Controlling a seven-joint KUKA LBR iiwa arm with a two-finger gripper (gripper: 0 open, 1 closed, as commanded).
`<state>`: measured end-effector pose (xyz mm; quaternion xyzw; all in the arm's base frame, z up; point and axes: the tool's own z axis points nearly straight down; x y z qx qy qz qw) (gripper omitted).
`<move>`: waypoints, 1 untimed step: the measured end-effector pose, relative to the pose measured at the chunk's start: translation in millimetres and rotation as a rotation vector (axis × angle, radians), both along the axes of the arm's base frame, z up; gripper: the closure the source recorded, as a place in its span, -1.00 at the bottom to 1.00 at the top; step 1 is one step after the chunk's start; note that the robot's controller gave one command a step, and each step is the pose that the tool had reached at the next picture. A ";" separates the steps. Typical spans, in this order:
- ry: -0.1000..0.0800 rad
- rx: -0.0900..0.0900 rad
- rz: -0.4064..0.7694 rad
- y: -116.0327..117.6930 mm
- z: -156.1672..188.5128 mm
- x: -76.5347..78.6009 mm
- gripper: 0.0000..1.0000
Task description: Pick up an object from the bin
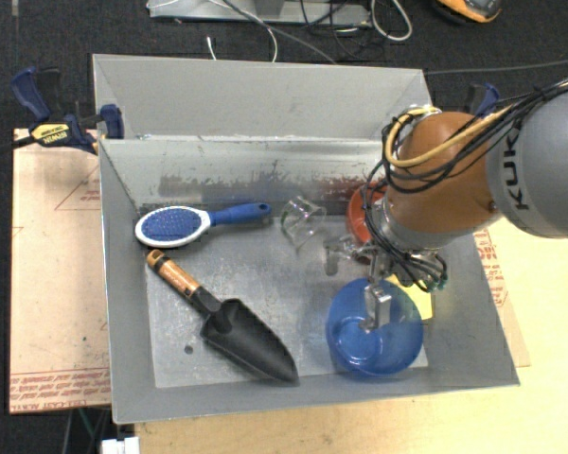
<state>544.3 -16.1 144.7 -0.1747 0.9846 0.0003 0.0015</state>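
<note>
– Blue, see-through plastic sits partly below the gripper. It's a round blue bowl, and the gripper hangs over its far left rim.

– Jaws apart or together?

– I cannot tell, the view from above doesn't settle it. Nothing here shows a grasp on the bowl.

– Why would the arm hang just there?

– My guess is that the bowl is the broadest thing around and has bare floor about most of it, so a straight descent meets little else.

– Which way does it point?

– It's round, so it has no long axis and no heading, and I'd judge an approach from any side to be much the same. I can't be sure whether its mouth faces up.

– And round about it?

– A yellow scrap lies against the bowl's far right edge, partly under the arm. Beyond the bowl, a red thing is tucked behind the wrist. A clear plastic piece lies beyond the bowl and to the view's left. Left of the bowl, near but apart, is a black trowel. Its blade tip aims toward the bowl and its copper handle runs away up-left. A blue hairbrush lies well apart, past the trowel, with its handle turned back toward the bowl's side. The near wall of the bin runs just beside the bowl.
</note>
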 end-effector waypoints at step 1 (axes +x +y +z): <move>-0.007 0.000 0.176 -11.0 -74.5 -33.4 -1.00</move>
